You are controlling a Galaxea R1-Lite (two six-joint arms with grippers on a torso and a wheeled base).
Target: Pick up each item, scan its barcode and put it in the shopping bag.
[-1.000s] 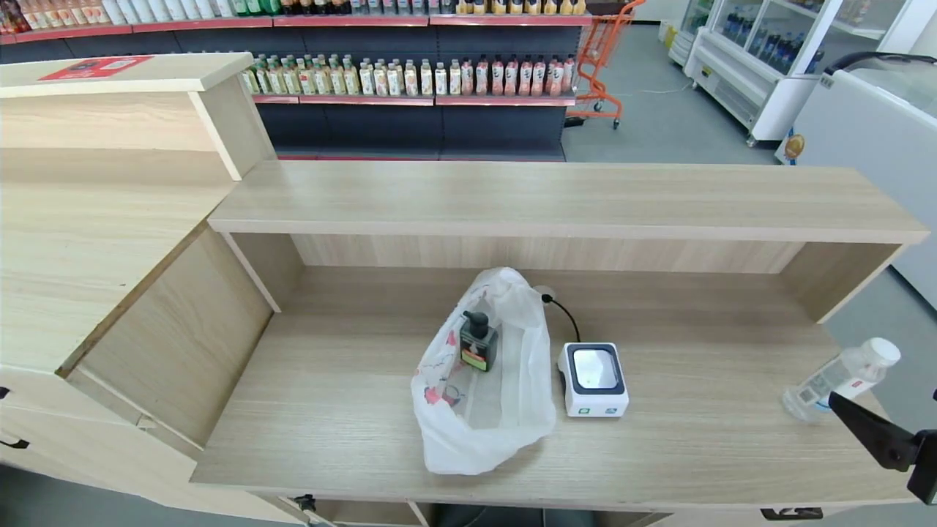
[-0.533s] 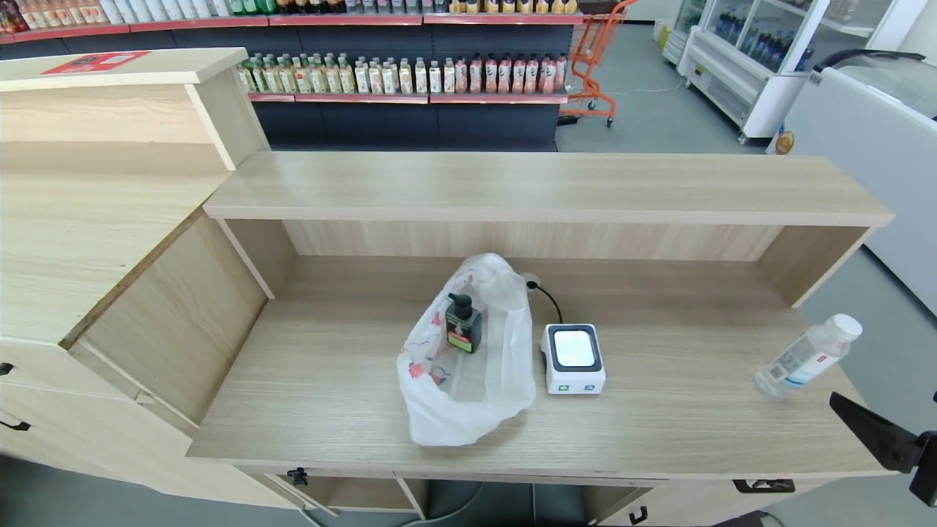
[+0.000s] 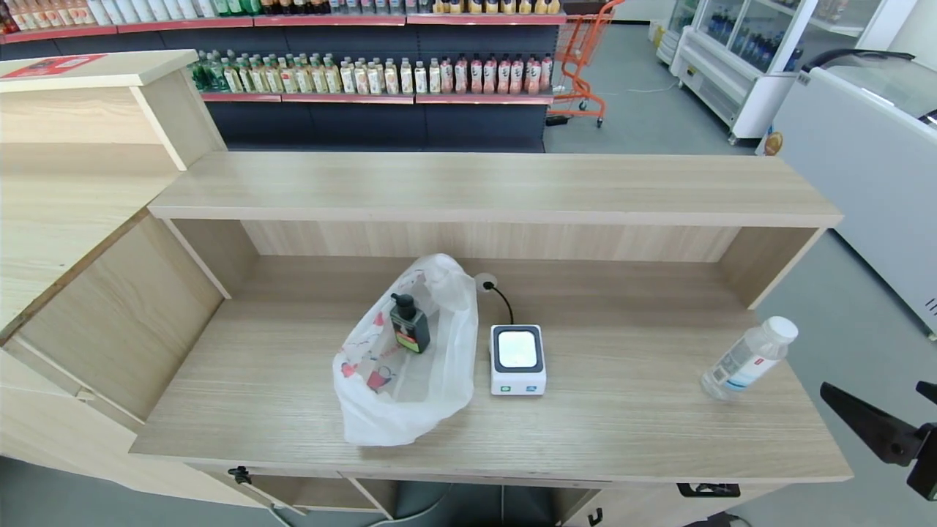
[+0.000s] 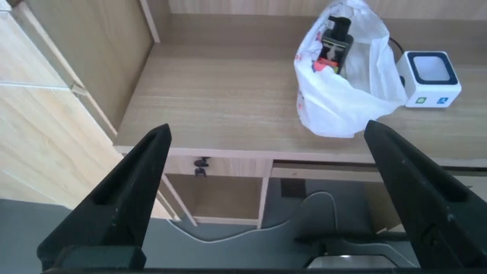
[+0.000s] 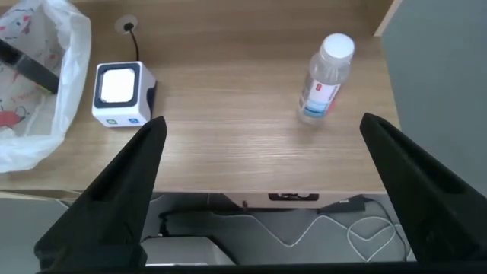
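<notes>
head view has the shopping bag (image 3: 399, 395) lying open-mouthed on the counter (image 3: 622, 424), and a dark pump bottle (image 3: 409, 333) with a red and green label stands inside it (the one item i can make out in there). the white scanner (image 3: 517, 359) sits just beside the bag, on the side nearer my right pincer (image 5: 262, 123), window up, with its black cable (image 3: 501, 304) running to a hole at the back of the counter.

the right pincer hangs off the counter's near edge with its two fingers spread wide and nothing between them. the clear water bottle (image 3: 748, 357) stands ahead of it near the counter's end, well apart from the fingertips and far from the bag.

my left pincer (image 4: 268, 128) is likewise spread wide and empty, back from the counter's near edge. the bag and its pump bottle lie well ahead of it, off toward its right finger, with the scanner just beyond the bag.
</notes>
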